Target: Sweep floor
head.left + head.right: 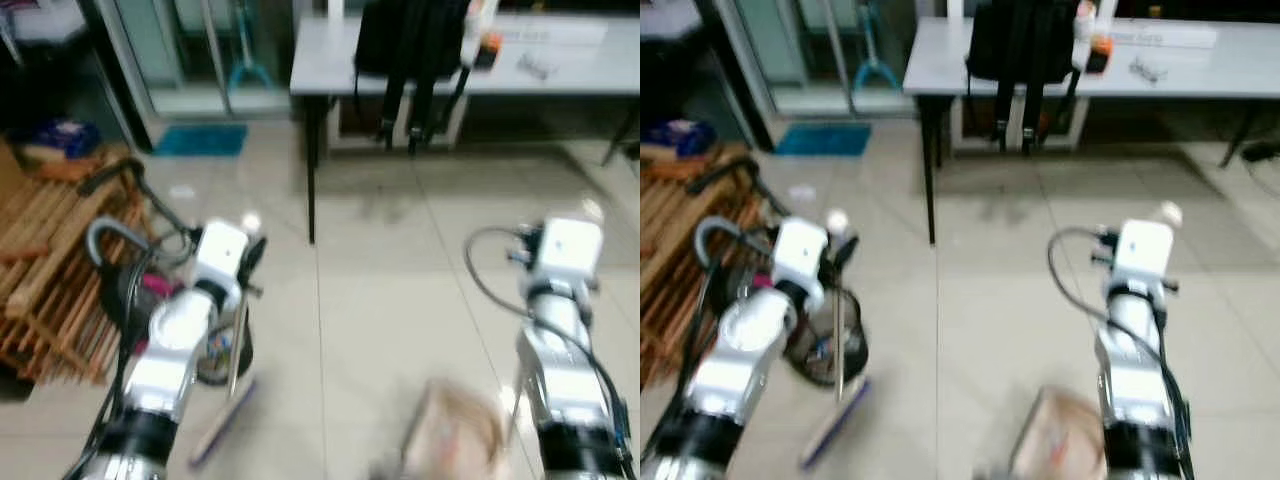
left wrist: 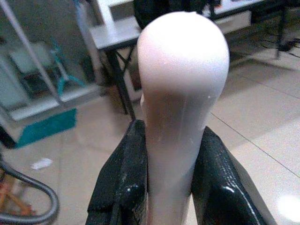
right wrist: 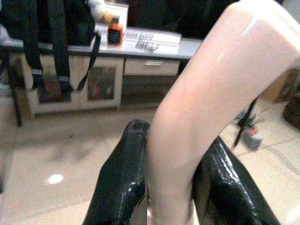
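On our left, the left gripper has its fingers pinching the broom handle's rounded top, its head resting on the floor beside a bin. On our right, the right gripper clamps the dustpan handle, pan low by the tiles. Both tools are in hand; we judge the sweeping mostly left.

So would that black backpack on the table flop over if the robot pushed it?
Probably. The black backpack looks soft, and its straps dangle limply over the grey table edge, so it would likely sag and slide rather than tip stiffly. How heavy it is can't be judged.
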Robot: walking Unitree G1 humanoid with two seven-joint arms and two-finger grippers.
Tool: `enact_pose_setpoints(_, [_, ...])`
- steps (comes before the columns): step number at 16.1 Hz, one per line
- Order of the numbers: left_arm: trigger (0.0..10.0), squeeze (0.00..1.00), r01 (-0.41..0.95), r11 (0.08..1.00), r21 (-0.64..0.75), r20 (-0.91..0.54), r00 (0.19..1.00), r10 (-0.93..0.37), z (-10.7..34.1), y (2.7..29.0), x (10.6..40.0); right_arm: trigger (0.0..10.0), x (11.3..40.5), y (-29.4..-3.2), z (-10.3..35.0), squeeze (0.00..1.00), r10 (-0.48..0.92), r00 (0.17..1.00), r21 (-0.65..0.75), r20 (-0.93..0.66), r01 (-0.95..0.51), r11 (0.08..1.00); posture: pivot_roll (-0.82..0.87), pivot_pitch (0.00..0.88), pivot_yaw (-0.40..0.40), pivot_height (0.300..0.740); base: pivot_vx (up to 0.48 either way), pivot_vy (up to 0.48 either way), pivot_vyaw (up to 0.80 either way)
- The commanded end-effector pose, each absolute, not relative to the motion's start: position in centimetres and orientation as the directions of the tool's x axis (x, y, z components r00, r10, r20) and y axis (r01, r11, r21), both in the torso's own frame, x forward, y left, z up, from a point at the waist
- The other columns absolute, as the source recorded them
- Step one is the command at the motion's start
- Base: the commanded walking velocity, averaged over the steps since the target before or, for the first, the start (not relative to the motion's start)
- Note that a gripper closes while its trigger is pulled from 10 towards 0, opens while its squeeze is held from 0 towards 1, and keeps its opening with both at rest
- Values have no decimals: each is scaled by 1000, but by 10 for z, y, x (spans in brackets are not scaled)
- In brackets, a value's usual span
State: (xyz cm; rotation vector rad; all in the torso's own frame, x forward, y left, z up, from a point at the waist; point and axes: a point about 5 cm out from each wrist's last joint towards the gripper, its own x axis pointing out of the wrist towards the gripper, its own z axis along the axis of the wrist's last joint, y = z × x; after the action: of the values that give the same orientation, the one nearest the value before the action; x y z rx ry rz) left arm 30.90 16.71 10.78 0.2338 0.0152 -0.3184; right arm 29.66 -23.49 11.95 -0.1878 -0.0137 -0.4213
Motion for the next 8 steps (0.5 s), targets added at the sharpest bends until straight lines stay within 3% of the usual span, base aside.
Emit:
enact_pose_setpoints(1, [10000,0,299,917,265,-42,953,-299,111,169,311,10000,295,-230,121,0,-389,920,-146,50,392,908,-72,0,61,740,0,0,-800])
enact_pose_setpoints(3, [10000,0,306,922,238,-58,952,-300,108,168,307,10000,283,-222,110,0,-347,938,-141,-15,342,929,-67,0,52,740,0,0,-800])
enact_pose_setpoints(8, [10000,0,297,930,218,-45,955,-294,109,168,307,10000,285,-217,112,0,-341,939,-116,-36,335,935,-64,0,40,740,0,0,-800])
